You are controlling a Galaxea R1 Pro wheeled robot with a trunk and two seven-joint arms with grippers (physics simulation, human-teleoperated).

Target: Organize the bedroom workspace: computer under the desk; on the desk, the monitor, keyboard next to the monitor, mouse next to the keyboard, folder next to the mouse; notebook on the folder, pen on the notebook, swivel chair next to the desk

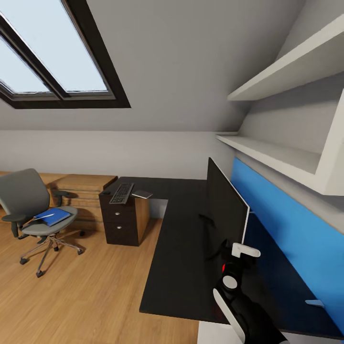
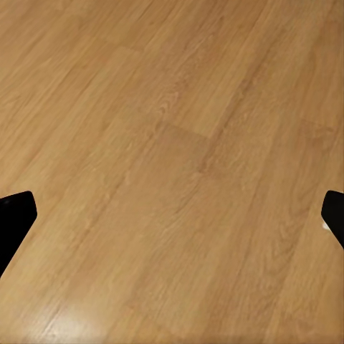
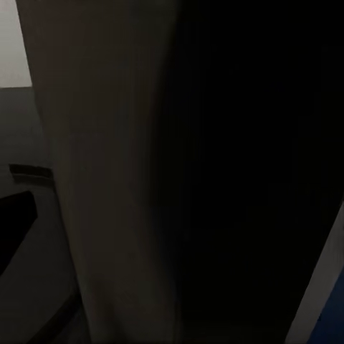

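Three of the task's things already sit on the worktop (image 1: pixel 177 248): the monitor (image 1: pixel 224 205) stands along its long arm near the blue wall panel (image 1: pixel 286 224), while the keyboard (image 1: pixel 122 193) and the notebook (image 1: pixel 142 194) lie at the far corner above the drawers (image 1: pixel 118 224), well apart from the monitor. A small dark shape at the far edge beside the keyboard may be the mouse, too small to be sure. The folder (image 1: pixel 52 216) lies on the seat of the swivel chair (image 1: pixel 33 205), which stands on the wooden floor (image 1: pixel 86 291) away from the worktop. So I judge most of the task is left: keyboard to the monitor, mouse, folder, the stack, then the chair.

The right pincer (image 1: pixel 244 252) is up against the monitor's near end; whether it is clamped I cannot tell. The left pincer (image 2: pixel 172 222) hangs over the floor with fingertips (image 2: pixel 14 215) wide apart, holding nothing.
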